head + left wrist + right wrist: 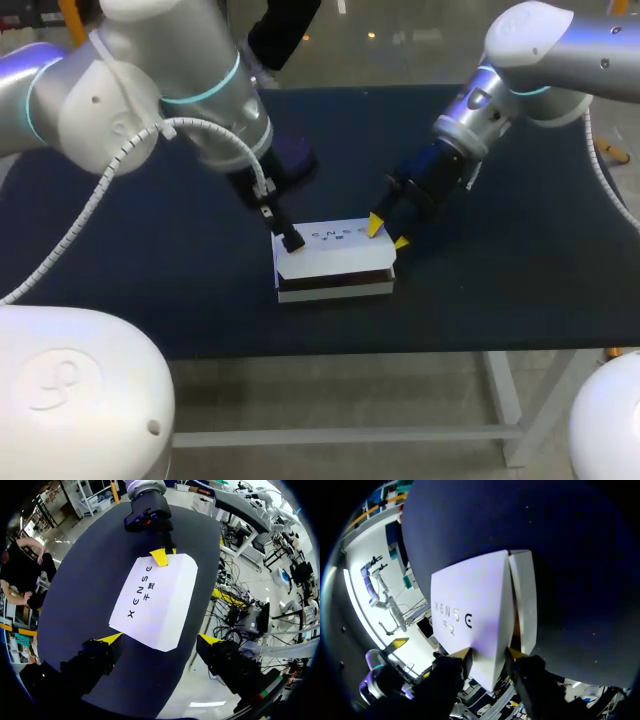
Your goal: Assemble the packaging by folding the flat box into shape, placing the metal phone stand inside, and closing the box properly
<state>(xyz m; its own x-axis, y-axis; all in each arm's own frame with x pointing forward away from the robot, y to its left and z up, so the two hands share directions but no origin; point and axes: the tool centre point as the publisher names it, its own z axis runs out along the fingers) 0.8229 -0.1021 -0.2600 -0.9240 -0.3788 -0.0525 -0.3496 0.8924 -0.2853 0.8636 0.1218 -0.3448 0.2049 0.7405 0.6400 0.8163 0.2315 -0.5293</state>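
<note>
A white box with dark print on its lid lies in the middle of the table, its lid down. No phone stand shows in any view. My left gripper is at the box's left end. In the left wrist view it stands wide open, its yellow tips on either side of the near end of the box. My right gripper is at the far right corner. In the right wrist view its fingers pinch the end of the box, next to a side flap.
The dark blue table carries only the box. Its front edge runs just below the box. My left arm's white cable loops above the table's left part.
</note>
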